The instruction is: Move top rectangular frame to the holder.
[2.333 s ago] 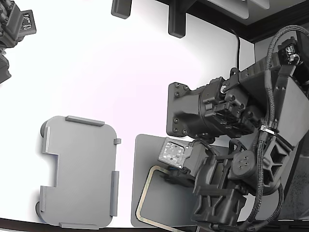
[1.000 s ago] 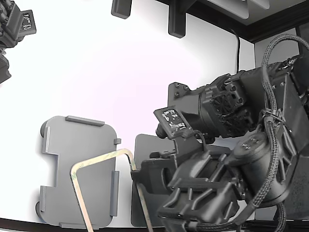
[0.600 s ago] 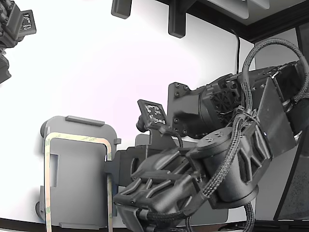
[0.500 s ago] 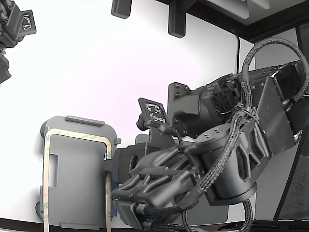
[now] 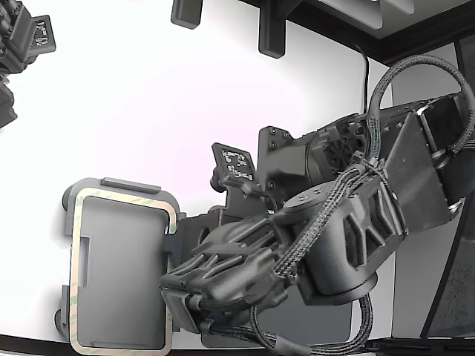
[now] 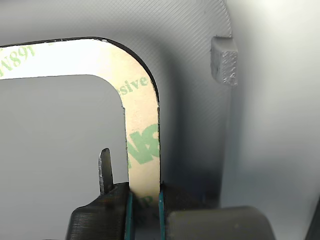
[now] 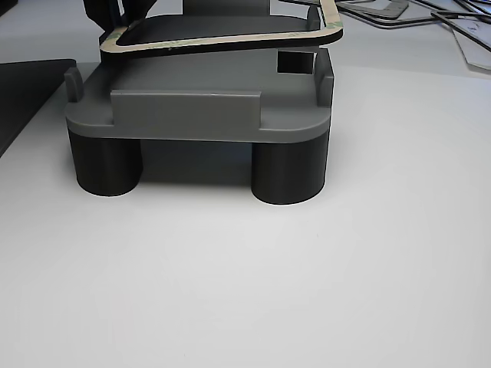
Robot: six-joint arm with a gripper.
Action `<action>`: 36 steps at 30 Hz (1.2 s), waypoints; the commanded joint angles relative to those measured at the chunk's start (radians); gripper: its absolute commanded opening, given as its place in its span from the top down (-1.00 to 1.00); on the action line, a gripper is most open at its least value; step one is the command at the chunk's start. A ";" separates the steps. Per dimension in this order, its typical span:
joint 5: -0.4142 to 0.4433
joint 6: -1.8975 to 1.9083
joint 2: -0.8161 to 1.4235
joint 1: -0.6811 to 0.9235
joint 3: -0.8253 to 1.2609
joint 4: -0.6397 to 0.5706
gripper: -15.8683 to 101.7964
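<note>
The cream-tan rectangular frame [image 5: 126, 199] hangs over the light grey holder [image 5: 119, 282] at the exterior view's lower left, its outline roughly following the holder's edge. My gripper [image 5: 172, 243] is shut on the frame's long side nearest the arm. In the wrist view the teal pads [image 6: 129, 210] pinch the frame strip [image 6: 142, 150], which carries green print, over the holder's floor [image 6: 60, 150] near a raised tab [image 6: 223, 60]. In the other view the frame [image 7: 230, 40] floats slightly tilted just above the holder [image 7: 192, 115], which stands on round dark feet [image 7: 288, 172].
The flat dark grey pad [image 5: 319, 326] lies under my arm at the exterior view's lower right and shows in the other view [image 7: 31, 92]. A second dark arm [image 5: 22, 37] sits at the top left. Dark mounts [image 5: 271, 30] stand at the back. Loose frames [image 7: 399, 9] lie behind the holder.
My gripper lifted the frame off the dark pad, swung it to the exterior view's left and turned it. In the last half second the frame settled squarer over the holder.
</note>
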 commanded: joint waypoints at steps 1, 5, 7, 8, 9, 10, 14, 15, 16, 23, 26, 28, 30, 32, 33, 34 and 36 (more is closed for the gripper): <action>0.002 -0.006 0.034 -0.018 -0.008 0.009 0.91; 0.002 -0.014 0.041 -0.028 0.012 0.009 0.91; 0.005 -0.018 0.041 -0.032 0.017 0.009 0.91; 0.006 -0.018 0.041 -0.034 0.018 0.009 0.91; 0.006 -0.018 0.041 -0.037 0.018 0.009 0.90; 0.006 -0.020 0.041 -0.037 0.020 0.009 0.90; -0.003 -0.018 0.041 -0.037 0.026 0.009 0.91; -0.006 -0.018 0.041 -0.037 0.029 0.008 0.91; -0.008 -0.017 0.041 -0.037 0.034 0.006 0.91; -0.012 -0.006 0.031 -0.037 0.034 0.002 0.91; -0.015 -0.009 0.029 -0.037 0.035 0.000 0.91; -0.017 -0.011 0.026 -0.038 0.035 0.000 0.90; -0.018 -0.011 0.023 -0.038 0.037 0.000 0.89; -0.017 -0.011 0.018 -0.038 0.038 0.000 0.86; -0.017 -0.011 0.015 -0.038 0.038 0.000 0.86; -0.015 -0.011 0.014 -0.038 0.038 0.000 0.85; -0.014 -0.009 0.011 -0.038 0.038 0.000 0.85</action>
